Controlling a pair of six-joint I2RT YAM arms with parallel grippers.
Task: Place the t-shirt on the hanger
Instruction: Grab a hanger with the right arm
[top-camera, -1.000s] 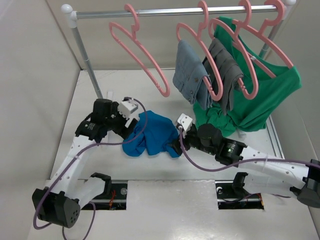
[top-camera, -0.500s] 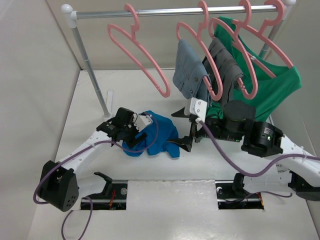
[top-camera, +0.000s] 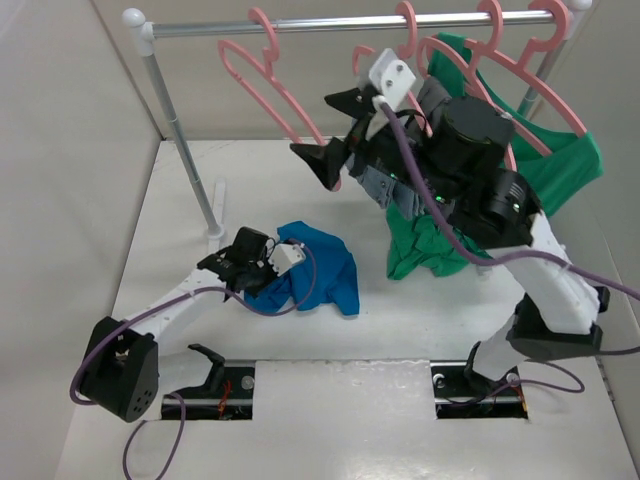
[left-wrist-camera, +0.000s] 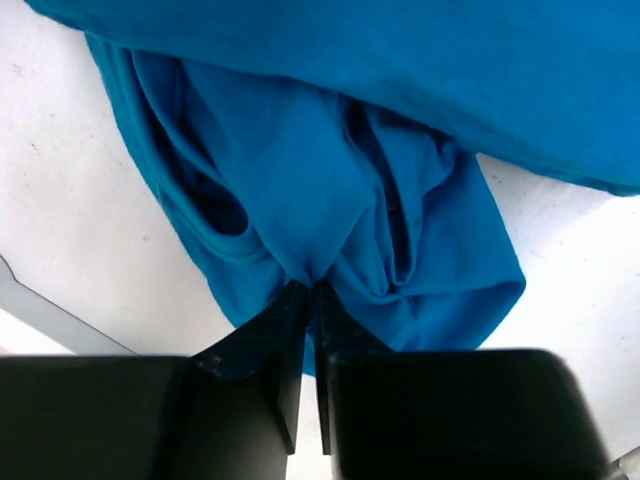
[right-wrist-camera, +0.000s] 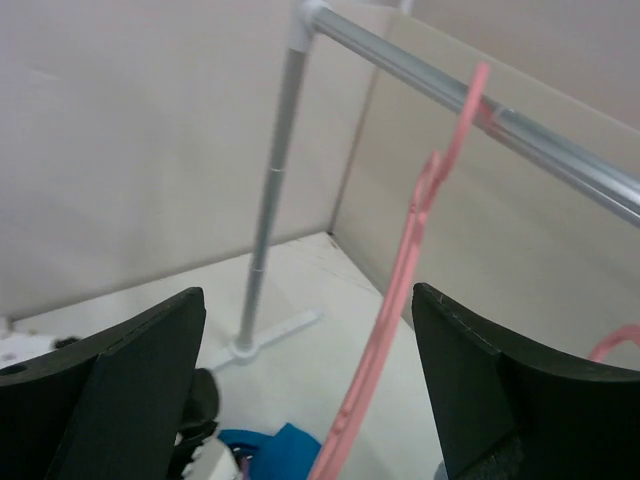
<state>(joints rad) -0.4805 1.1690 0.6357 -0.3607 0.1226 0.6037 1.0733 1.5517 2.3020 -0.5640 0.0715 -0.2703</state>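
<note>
T-shirt (top-camera: 325, 265) pinched on the worktop, hanger empty on the rail

One bright blue t-shirt (left-wrist-camera: 330, 180) lies crumpled on the white worktop (top-camera: 400, 330), towards the left of centre. The left arm (top-camera: 170, 305) reaches low across the worktop to the shirt's near-left edge. The left jaws are pressed together there, clamped on a gathered fold of the blue cloth.

One bare pink hanger (right-wrist-camera: 392, 300) hangs by its hook from the single metal rail (top-camera: 330, 22) at the back, left of the other clothes. The right arm (top-camera: 480, 190) is raised high towards it. The right jaws stand wide apart, one on each side of the hanger's sloping shoulder; the wrist view shows them not touching it.

Further right, one large green shirt (top-camera: 560, 170) hangs on another pink hanger. Some grey-blue clothing (top-camera: 380, 187) hangs beside it. The right arm hides much of this, so those hangers cannot be counted.
</note>
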